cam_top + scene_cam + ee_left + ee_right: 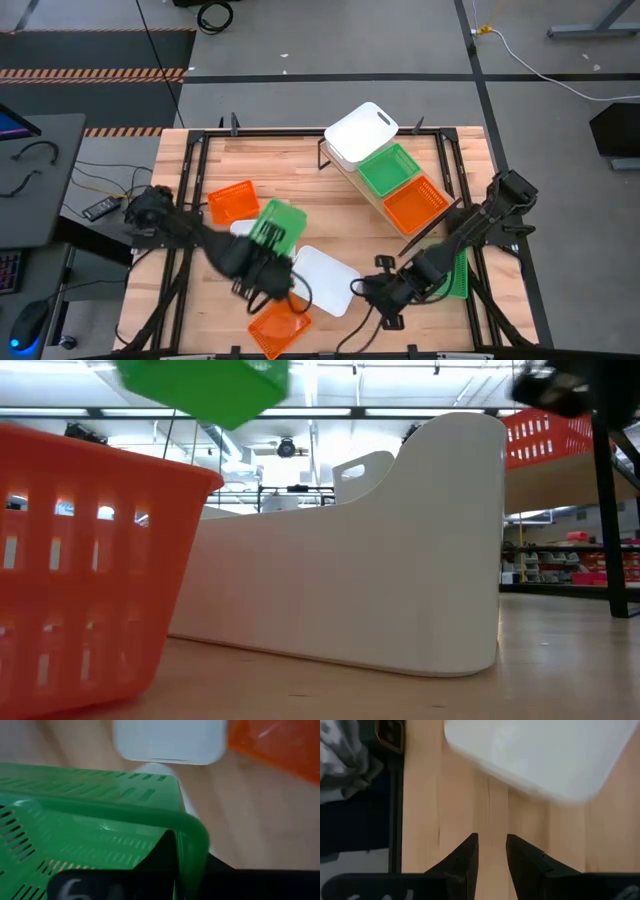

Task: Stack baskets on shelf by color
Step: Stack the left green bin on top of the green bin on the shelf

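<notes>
My left gripper [265,262] is shut on a green basket [277,224], which is held above the table's left half and shows high in the low view [205,385]. The slanted shelf [372,200] carries a white basket [362,130], a green basket [390,168] and an orange basket [415,205] in a row. On the table lie a white basket [322,280], two orange baskets [278,325] [232,200], another white one [240,228] partly under the held basket, and a green one [457,275] under the right arm. My right gripper [492,845] hovers narrowly open over bare wood beside the white basket [545,755]. My left gripper holds the green basket by its side wall next to a rounded corner [192,837]. One dark finger [162,857] shows inside the basket; the wall hides the other. The basket is lifted clear of the table and tilted [205,385].
The near orange basket [90,560] and the white basket [350,560] stand close together at the table's near middle. The shelf's black frame leg [605,510] stands to the right. Black rails [190,170] run along the table's sides.
</notes>
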You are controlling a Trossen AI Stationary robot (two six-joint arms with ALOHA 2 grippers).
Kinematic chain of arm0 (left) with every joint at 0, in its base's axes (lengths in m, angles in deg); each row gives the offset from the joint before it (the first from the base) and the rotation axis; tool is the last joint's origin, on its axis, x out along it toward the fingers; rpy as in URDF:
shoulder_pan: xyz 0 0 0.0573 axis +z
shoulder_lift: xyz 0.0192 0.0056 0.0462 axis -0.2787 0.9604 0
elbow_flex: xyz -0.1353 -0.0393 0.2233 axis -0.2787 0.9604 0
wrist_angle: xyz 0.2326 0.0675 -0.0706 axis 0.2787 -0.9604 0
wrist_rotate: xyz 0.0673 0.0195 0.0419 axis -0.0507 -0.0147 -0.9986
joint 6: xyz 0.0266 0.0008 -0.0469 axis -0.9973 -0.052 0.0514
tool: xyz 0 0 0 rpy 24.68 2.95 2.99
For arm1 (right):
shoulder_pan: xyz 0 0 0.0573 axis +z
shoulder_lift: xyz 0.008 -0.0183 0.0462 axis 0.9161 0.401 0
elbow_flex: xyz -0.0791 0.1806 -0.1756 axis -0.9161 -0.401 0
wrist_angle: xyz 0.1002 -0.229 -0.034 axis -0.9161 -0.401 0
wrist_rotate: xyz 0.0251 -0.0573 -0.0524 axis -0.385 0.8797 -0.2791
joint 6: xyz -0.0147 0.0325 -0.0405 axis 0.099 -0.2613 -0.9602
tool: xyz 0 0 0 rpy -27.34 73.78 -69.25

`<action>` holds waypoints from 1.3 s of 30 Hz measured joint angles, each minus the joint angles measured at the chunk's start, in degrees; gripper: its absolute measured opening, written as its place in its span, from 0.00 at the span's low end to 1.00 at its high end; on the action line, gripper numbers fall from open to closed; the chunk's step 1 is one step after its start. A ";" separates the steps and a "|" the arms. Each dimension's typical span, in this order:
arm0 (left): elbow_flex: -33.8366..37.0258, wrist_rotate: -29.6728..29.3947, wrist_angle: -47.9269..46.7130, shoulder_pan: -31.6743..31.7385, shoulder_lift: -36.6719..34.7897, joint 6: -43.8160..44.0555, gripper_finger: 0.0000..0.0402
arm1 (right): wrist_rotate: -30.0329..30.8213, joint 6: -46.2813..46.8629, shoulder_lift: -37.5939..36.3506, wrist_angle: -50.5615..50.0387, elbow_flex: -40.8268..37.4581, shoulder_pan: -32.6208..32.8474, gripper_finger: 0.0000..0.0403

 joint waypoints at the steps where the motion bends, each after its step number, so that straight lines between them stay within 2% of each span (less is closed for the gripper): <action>1: -0.35 -0.79 -0.08 1.50 -0.01 -2.85 0.00 | 0.36 1.94 0.00 -1.10 0.00 0.93 0.26; 6: -3.48 -2.40 0.90 8.57 0.02 -15.64 0.00 | 4.08 10.50 0.00 -3.47 0.00 6.48 0.26; 12: -6.27 -2.90 10.94 14.89 0.02 -34.56 0.00 | 11.46 18.25 0.00 -3.43 0.00 11.92 0.26; 16: -6.76 -1.91 16.04 20.33 0.11 -45.40 0.00 | 13.54 20.44 0.00 -3.65 0.00 12.92 0.26; 21: -6.78 2.57 19.33 28.24 0.13 -54.57 0.00 | 14.33 21.34 0.00 -5.32 0.00 12.73 0.26; 26: -6.78 3.62 26.71 33.28 0.13 -66.99 0.00 | 15.35 21.36 0.00 -10.18 0.00 11.65 0.26; 32: -6.89 7.98 38.36 37.11 1.09 -72.74 0.00 | 18.91 24.07 0.00 -13.79 0.00 10.48 0.26; 39: -6.87 8.72 44.29 37.18 5.10 -77.80 0.00 | 20.33 26.00 0.02 -12.79 0.07 10.44 0.26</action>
